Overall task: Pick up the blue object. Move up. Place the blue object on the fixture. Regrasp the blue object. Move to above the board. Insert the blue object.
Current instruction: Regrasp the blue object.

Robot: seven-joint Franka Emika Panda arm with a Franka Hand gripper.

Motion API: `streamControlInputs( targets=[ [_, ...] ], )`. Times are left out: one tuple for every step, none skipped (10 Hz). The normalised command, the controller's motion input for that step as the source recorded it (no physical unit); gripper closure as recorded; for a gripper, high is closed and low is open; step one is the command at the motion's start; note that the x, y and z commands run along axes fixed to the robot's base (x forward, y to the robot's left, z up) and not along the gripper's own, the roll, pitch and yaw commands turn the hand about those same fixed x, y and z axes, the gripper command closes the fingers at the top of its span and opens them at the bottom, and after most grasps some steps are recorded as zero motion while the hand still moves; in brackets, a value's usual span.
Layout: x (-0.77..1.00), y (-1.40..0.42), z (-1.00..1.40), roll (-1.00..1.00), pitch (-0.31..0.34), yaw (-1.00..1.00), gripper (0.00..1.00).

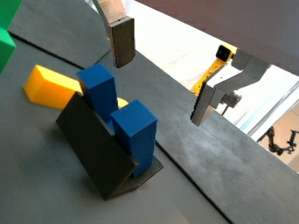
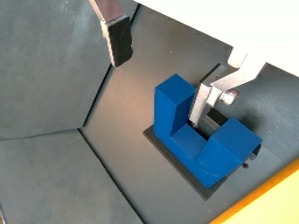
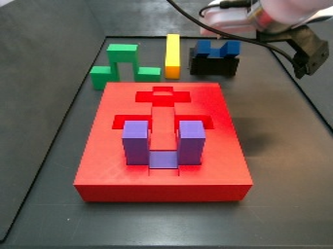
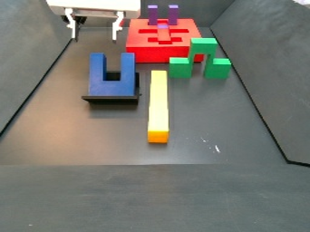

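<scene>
My silver two-finger gripper (image 4: 100,24) spread wide and holding nothing, beside the small black box fixture (image 4: 111,93), dark blue U-shaped block (image 4: 111,72) resting on it, fixture mostly hidden underneath.

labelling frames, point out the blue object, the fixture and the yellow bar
blue object (image 4: 111,71), side view, base of the U
fixture (image 3: 212,66), side view, front face
yellow bar (image 4: 158,107), side view, mid top face

Blue object (image 4: 111,72) on fixture (image 4: 109,95), claw (image 4: 97,24) clear.
</scene>
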Motion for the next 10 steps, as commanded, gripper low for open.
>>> streamControlInputs(
  targets=[
    [0.00,0.00,-0.32,0.03,-0.006,0.17,0.00],
    [0.02,0.00,-0.34,0.11,0.000,0.16,0.00],
    [0.17,0.00,-0.43,0.04,0.111,0.01,0.00],
    [0.25,0.01,-0.42,0.00,0.149,0.00,0.00],
    [0.46,0.00,-0.34,0.00,0.277,-0.03,0.00],
    [0.57,0.00,-0.26,0.00,0.383,-0.08,0.00],
    [0.35,0.11,-0.16,-0.01,0.323,-0.07,0.00],
    [0.18,0.17,-0.01,-0.03,0.263,-0.07,0.00],
    [0.20,0.17,0.00,0.00,0.260,-0.07,0.00],
    [0.20,0.16,0.00,-0.01,0.211,-0.01,0.00]
  ],
)
